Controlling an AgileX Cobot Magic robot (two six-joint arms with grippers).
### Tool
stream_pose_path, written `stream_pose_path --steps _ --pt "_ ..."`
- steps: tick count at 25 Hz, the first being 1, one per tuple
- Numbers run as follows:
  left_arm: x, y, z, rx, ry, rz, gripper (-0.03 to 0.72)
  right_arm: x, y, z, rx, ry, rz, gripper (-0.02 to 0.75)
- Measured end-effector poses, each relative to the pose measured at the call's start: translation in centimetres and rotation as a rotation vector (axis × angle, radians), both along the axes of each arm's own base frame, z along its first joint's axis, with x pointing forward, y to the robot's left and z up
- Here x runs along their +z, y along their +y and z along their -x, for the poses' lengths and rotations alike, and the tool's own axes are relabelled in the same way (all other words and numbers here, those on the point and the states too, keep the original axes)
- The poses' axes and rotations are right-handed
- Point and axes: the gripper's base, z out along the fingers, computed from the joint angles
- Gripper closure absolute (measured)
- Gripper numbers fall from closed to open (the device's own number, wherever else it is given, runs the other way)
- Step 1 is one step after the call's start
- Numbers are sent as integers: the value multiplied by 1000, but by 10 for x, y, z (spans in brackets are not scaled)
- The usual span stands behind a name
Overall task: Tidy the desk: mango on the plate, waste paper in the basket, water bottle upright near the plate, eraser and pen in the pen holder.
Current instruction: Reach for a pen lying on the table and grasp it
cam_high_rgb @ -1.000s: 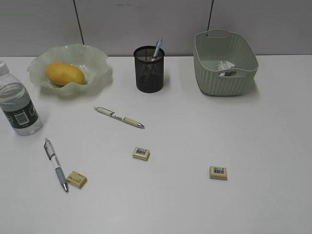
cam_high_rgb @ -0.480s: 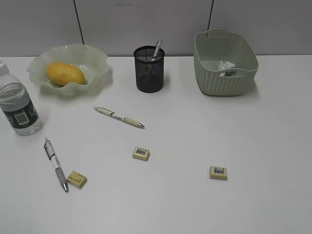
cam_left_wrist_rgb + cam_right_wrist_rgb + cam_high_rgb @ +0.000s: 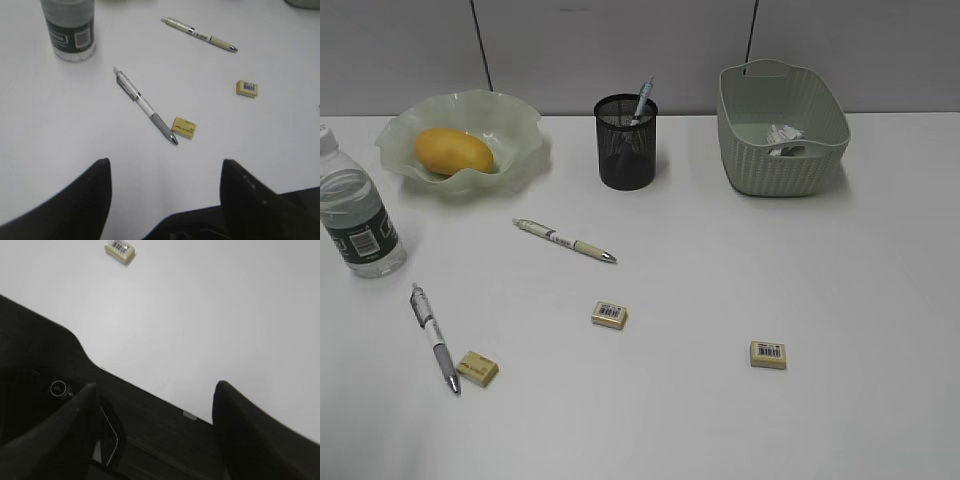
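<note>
Desk [image 3: 720, 420] mostly tidied: waste paper [image 3: 782, 138] in basket [image 3: 782, 128], mango [image 3: 453, 150] on plate [image 3: 462, 136], water bottle [image 3: 356, 214] upright near it. Left to gather into pen holder [image 3: 626, 142]: two pens [image 3: 564, 240] [image 3: 145, 105], three erasers [image 3: 184, 127] [image 3: 609, 315] [image 3: 120, 250]. Left gripper [image 3: 165, 172], right gripper [image 3: 152, 395]: both wide, empty, pulled back. Next: descend on nearest pen.

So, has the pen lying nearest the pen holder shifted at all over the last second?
No. The pen lies at the same spot and angle below the pen holder, tip pointing right and slightly down.
</note>
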Motion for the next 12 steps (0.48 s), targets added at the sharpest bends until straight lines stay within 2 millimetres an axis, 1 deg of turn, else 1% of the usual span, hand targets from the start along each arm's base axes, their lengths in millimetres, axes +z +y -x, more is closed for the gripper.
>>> stream_pose_path --steps 4,6,9,12 --pt "-14 -6 -27 8 156 92 170 7 -14 14 -104 -108 -55 187" --pt "-25 -10 -43 25 250 147 170 10 -20 23 -165 -174 -83 187" --pt "-35 -13 -59 58 310 211 170 13 -28 37 -249 -269 -113 187" --pt "-42 -14 -73 92 355 237 170 14 -31 48 -315 -337 -134 187"
